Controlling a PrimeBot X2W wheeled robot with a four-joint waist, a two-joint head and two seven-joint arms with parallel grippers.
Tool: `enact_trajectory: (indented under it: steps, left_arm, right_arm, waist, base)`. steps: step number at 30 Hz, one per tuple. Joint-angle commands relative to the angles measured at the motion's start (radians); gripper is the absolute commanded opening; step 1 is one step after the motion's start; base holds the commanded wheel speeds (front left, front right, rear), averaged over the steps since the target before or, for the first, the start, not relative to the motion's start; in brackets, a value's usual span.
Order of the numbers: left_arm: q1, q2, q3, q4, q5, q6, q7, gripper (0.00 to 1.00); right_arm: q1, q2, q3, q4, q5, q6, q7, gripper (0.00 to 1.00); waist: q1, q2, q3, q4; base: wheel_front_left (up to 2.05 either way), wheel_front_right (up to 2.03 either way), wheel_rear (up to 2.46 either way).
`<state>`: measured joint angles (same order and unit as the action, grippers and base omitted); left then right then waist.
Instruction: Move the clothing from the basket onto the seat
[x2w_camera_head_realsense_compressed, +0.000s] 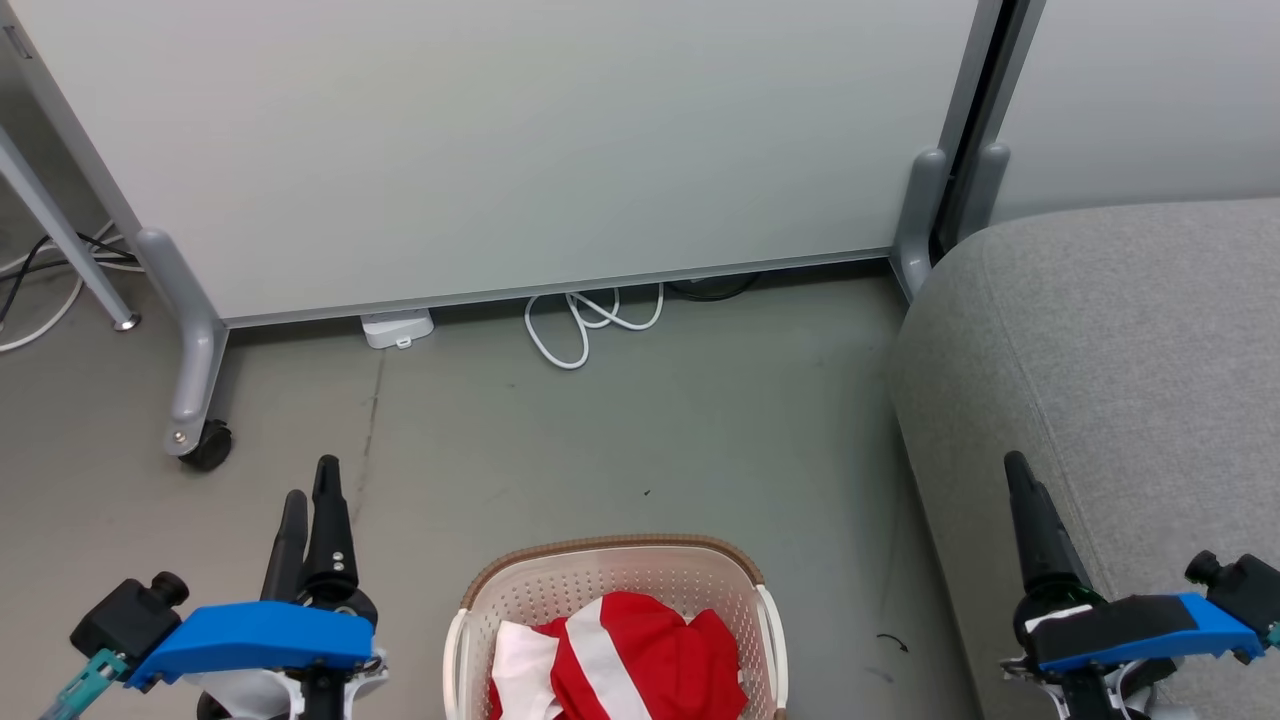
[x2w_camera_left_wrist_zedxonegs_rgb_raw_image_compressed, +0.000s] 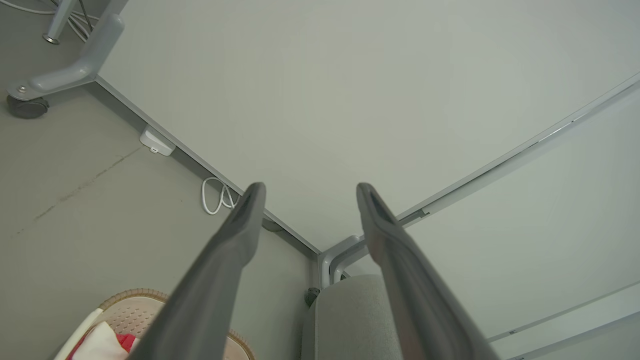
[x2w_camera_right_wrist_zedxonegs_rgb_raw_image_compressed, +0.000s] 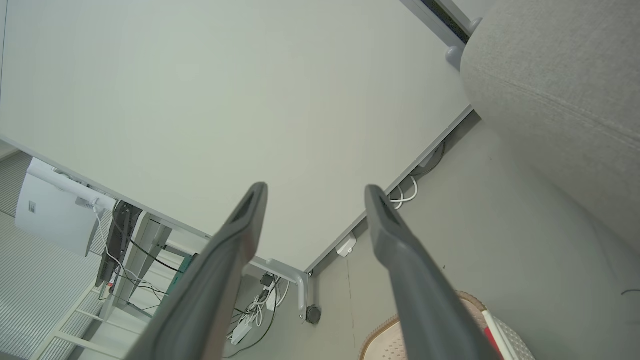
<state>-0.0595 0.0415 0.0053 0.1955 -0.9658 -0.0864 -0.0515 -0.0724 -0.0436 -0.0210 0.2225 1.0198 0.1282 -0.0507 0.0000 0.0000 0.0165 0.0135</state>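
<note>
Closest in, the left end effector (x2w_camera_head_realsense_compressed: 310, 480) hangs low on the left with both fingers spread wide and nothing between them. The right end effector (x2w_camera_right_wrist_zedxonegs_rgb_raw_image_compressed: 316, 186) is the same story: jaws fully apart, empty, poised over the near edge of the sofa (x2w_camera_head_realsense_compressed: 1120, 330).

Between the two arms sits the basket (x2w_camera_head_realsense_compressed: 610, 548) on the floor (x2w_camera_head_realsense_compressed: 650, 430), and the clothing (x2w_camera_head_realsense_compressed: 640, 650) lies inside it: a red heap with a white stripe across the top and a white patch at its left. Neither end effector is touching it.

My read is that this is soft, light, floppy stuff. It should sag and trail when lifted, and a hanging end could catch on the basket's rim. The best hold looks like a deep pinch on the raised red fold at the top of the heap, beside the stripe.

Count: one basket, one sofa, two end effectors, one heap of clothing. How many garments make it up I can't tell, as the pile runs off the bottom edge.

Further out, bare floor, then one looped white cable (x2w_camera_head_realsense_compressed: 585, 320) under a pale partition (x2w_camera_head_realsense_compressed: 500, 140).
</note>
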Motion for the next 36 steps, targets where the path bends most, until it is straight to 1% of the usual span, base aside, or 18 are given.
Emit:
enact_trajectory:
  steps: [1, 7, 12, 17, 18, 36]
  left_arm:
    - [-0.027, 0.007, -0.009, -0.017, 0.031, 0.006, -0.009, 1.00]
    - [-0.029, 0.008, -0.033, -0.008, 0.141, 0.021, -0.029, 1.00]
    - [-0.030, 0.009, -0.051, 0.000, 0.235, 0.032, -0.045, 1.00]
    - [-0.032, 0.009, -0.067, 0.001, 0.306, 0.041, -0.061, 1.00]
    - [-0.033, 0.009, -0.072, 0.000, 0.333, 0.044, -0.067, 1.00]
    - [-0.035, 0.015, -0.114, -0.012, 0.540, 0.069, -0.115, 1.00]
  right_arm:
    - [-0.026, -0.006, 0.006, -0.016, -0.034, 0.002, -0.009, 1.00]
    - [-0.027, -0.006, 0.026, -0.014, -0.146, 0.002, -0.029, 1.00]
    - [-0.024, -0.007, 0.036, -0.013, -0.220, 0.002, -0.045, 1.00]
    - [-0.026, -0.007, 0.046, -0.013, -0.291, 0.002, -0.061, 1.00]
    - [-0.027, -0.007, 0.050, -0.014, -0.319, 0.002, -0.067, 1.00]
    - [-0.031, -0.008, 0.077, -0.005, -0.528, 0.003, -0.116, 1.00]
  waist:
    - [0.0000, 0.0000, 0.000, 0.000]
    - [0.0000, 0.0000, -0.002, 0.003]
    - [0.0000, 0.0000, -0.003, 0.004]
    - [0.0000, 0.0000, -0.003, 0.006]
    - [0.0000, 0.0000, -0.003, 0.007]
    - [0.0000, 0.0000, 0.000, 0.012]
  base:
    - [0.00, 0.00, 0.00]
    - [0.00, 0.00, 0.00]
    - [0.00, 0.00, 0.00]
    - [0.00, 0.00, 0.00]
    - [0.00, 0.00, 0.00]
    - [0.00, 0.00, 0.00]
